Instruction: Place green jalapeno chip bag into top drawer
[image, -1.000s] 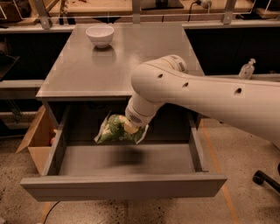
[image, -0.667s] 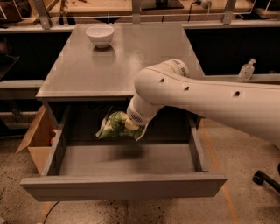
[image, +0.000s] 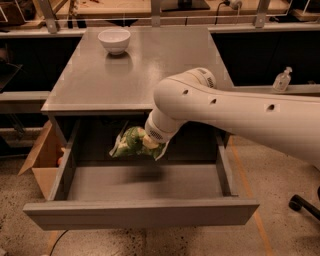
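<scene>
The green jalapeno chip bag (image: 129, 143) is crinkled, green with white edges, and hangs in the air over the back part of the open top drawer (image: 145, 212). My gripper (image: 148, 143) is opening at the bag's right end, at the tip of the big white arm that reaches in from the right. The drawer is pulled far out from under the grey table (image: 140, 75), and its grey floor shows the bag's shadow. The bag is above the drawer floor, not touching it.
A white bowl (image: 114, 40) stands at the table's back left. A cardboard box (image: 42, 157) sits on the floor to the left of the drawer. A clear bottle (image: 281, 80) stands on a ledge at the right. A chair wheel (image: 296, 202) is at the lower right.
The arm and the bag have shifted slightly right and a little back over the drawer. The gripper was shut and is now opening.
</scene>
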